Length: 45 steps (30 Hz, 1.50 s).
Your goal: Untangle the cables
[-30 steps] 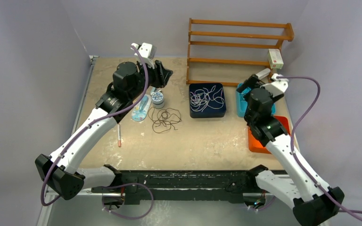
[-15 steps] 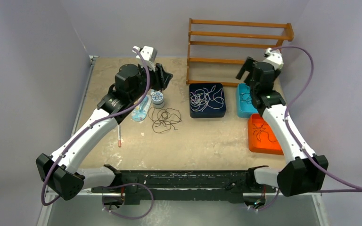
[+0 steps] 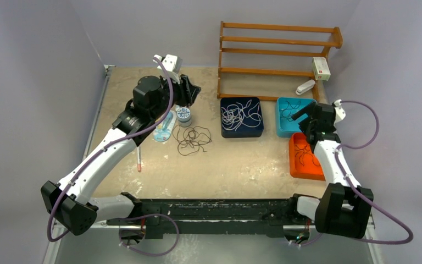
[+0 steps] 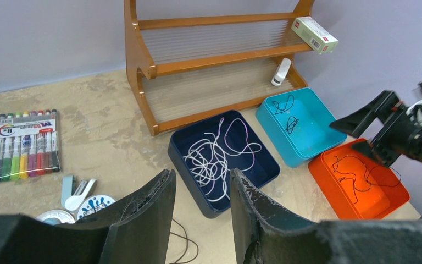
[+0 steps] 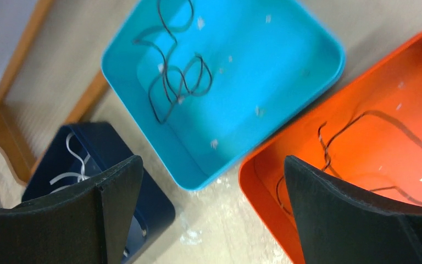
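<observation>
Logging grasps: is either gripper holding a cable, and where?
Nothing is held: the right gripper is open and empty, the left gripper open with nothing between.

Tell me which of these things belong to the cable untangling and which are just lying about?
Job: dark cable tangle; white cables; navy tray, blue tray and orange tray holding cables.
Lying about: wooden rack; marker pack; small box; stapler.

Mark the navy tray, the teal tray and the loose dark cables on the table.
navy tray [image 3: 242,133]: top view, on its near wall.
teal tray [image 4: 314,131]: left wrist view, on bare floor of the tray.
loose dark cables [image 3: 192,138]: top view, at the middle of the tangle.
</observation>
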Each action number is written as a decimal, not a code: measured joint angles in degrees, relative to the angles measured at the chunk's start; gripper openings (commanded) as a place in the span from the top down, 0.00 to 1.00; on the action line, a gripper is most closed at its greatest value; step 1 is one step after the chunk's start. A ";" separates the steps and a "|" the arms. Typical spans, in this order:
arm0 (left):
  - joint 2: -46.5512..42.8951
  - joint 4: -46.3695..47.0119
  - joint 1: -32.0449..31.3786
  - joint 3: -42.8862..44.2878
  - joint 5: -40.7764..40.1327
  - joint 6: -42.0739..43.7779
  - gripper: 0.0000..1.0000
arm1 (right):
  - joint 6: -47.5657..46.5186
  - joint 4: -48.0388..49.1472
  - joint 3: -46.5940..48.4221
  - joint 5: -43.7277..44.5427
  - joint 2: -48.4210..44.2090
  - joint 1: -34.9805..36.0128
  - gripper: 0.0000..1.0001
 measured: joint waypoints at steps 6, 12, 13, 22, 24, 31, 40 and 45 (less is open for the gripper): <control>-0.26 0.15 0.00 -0.76 0.00 -0.04 0.60 | 3.15 1.77 -5.27 -4.39 1.14 0.07 0.01; -0.26 0.20 0.00 -0.83 0.04 -0.26 0.60 | 3.43 6.58 -5.33 -6.10 4.92 0.07 0.01; -0.26 0.17 0.00 -0.83 0.04 -0.28 0.60 | 3.48 7.32 -5.38 -6.25 5.57 0.07 0.01; -0.26 0.09 0.00 -0.83 0.00 -0.42 0.60 | 3.80 10.51 -5.40 -6.97 11.04 0.07 0.14; -0.26 0.04 0.00 -0.83 -0.04 -0.42 0.60 | 3.76 10.82 -5.42 -6.01 11.37 0.07 0.19; -0.26 -0.09 0.00 -0.83 -0.50 -0.37 0.60 | 3.56 12.07 -6.16 -4.28 12.00 0.07 0.26; -0.26 -0.13 0.00 -1.09 -1.49 0.02 0.60 | 2.64 12.13 -6.25 -3.43 13.22 2.67 0.34; -0.26 -0.17 0.00 -1.77 -1.68 0.04 0.60 | 2.47 12.09 -6.19 -2.12 14.34 7.28 0.38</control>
